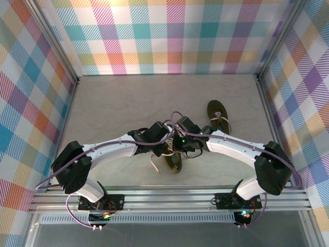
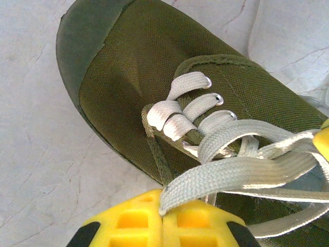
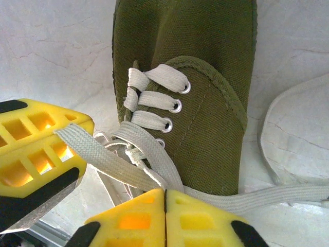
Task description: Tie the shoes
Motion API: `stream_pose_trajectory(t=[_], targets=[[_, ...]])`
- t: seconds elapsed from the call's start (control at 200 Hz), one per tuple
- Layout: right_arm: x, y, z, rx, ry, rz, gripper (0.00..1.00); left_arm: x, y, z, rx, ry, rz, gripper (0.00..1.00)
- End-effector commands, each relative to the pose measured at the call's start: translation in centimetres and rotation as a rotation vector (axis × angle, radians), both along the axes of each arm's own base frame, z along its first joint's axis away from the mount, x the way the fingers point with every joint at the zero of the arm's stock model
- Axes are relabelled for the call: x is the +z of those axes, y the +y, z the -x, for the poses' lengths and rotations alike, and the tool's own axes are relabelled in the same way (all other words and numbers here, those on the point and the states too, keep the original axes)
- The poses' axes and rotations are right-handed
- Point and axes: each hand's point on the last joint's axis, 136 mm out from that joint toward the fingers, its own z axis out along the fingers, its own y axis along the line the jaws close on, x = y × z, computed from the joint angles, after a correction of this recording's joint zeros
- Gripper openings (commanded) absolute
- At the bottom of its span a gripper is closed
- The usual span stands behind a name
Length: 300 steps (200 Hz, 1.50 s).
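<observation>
left pincer (image 2: 163, 216) and right pincer (image 3: 165, 206) each pinch shut on a flat pale grey lace (image 2: 231, 177) of the dark olive canvas shoe (image 1: 174, 162) at frame centre; its twin shoe (image 1: 218, 116) lies upper right. uneven pulling could slip a lace free or drag the shoe across the pale surface (image 1: 123, 103).

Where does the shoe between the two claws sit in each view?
Top external: the shoe, centre, the nearer of two.
Left wrist: shoe across upper middle, toe upper left.
Right wrist: shoe top centre, toe up.
Shared landmark: its pale lace.
</observation>
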Motion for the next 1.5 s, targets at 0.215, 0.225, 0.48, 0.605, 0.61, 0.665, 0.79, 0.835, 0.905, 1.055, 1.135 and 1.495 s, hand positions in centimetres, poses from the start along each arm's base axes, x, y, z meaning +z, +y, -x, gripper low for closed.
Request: stream_pose_trajectory(t=[0.215,0.225,0.48,0.605,0.61,0.665,0.79,0.835,0.905,1.055,1.135,1.495], targets=[[1.0,-0.7,0.0,0.108,-0.072,0.087,0.0,-0.6,0.4,-0.1,0.004,-0.023,-0.04,0.0],[1.0,-0.8,0.0,0.112,-0.073,0.095,0.0,-0.6,0.4,-0.1,0.005,-0.023,-0.04,0.0],[-1.4,-2.6,-0.5,0.113,-0.055,0.252,0.0,-0.9,0.2,0.1,0.004,-0.009,-0.034,0.0],[-2.4,-2.7,-0.7,0.101,-0.046,0.275,0.0,-1.1,-0.1,0.3,0.0,0.004,-0.015,0.0],[-2.4,-2.7,-0.8,0.101,-0.046,0.274,0.0,-1.1,-0.1,0.3,0.0,0.005,-0.014,0.0],[-2.8,-2.5,-0.9,0.101,-0.045,0.273,0.0,-1.3,-0.4,0.5,-0.004,0.019,0.005,0.0],[-3.4,-2.1,-1.0,0.092,-0.045,0.25,0.06,-1.7,-1.0,0.9,-0.005,0.047,0.042,0.0],[-3.4,-2.1,-1.0,0.085,-0.049,0.243,0.1,-1.8,-1.0,1.0,-0.003,0.052,0.047,0.0],[-3.1,-2.1,-1.2,0.073,-0.061,0.232,0.16,-1.9,-1.2,1.1,-0.004,0.058,0.057,0.0],[-1.8,-2.0,-1.4,0.059,-0.104,0.183,0.19,-2.3,-1.2,1.1,-0.001,0.064,0.058,0.0],[-0.7,-2.1,-1.4,0.051,-0.144,0.149,0.22,-2.2,-1.2,1.1,-0.002,0.06,0.06,0.0],[2.4,-0.6,-1.0,0.072,-0.202,-0.013,0.22,-2.0,-1.1,1.0,0.002,0.05,0.06,0.0]])
